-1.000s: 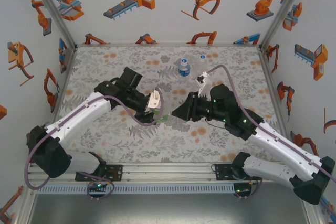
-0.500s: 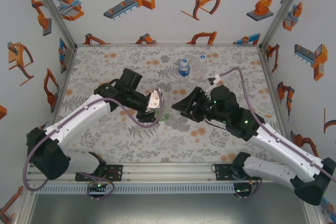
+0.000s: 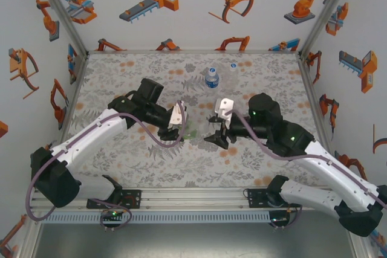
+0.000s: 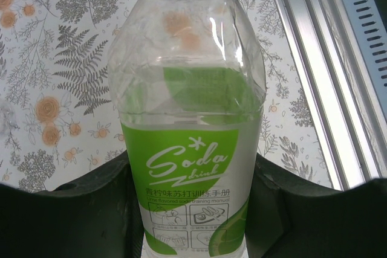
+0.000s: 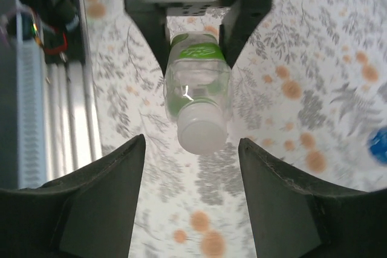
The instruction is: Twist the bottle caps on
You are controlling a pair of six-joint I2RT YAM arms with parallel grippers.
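My right hand (image 3: 216, 135) has just let go and backed off. A second ago it was pinched up against the neck of the green bottle (image 4: 192, 149); now its fingers (image 5: 106, 194) stand partly apart with nothing between them. Just ahead of them sits the white cap (image 5: 201, 136), on the bottle's mouth and facing me. My left hand (image 3: 182, 126) hasn't budged: it's clamped round the labelled body, bottle lying sideways, neck aimed at my right. I'd call this one capped, though how tight I can't tell. Beyond my right hand, well apart, stands the blue bottle (image 3: 211, 78). Underneath is a flowered tablecloth (image 3: 133, 161), and the walls (image 3: 181, 22) carry cartoon robot arms.
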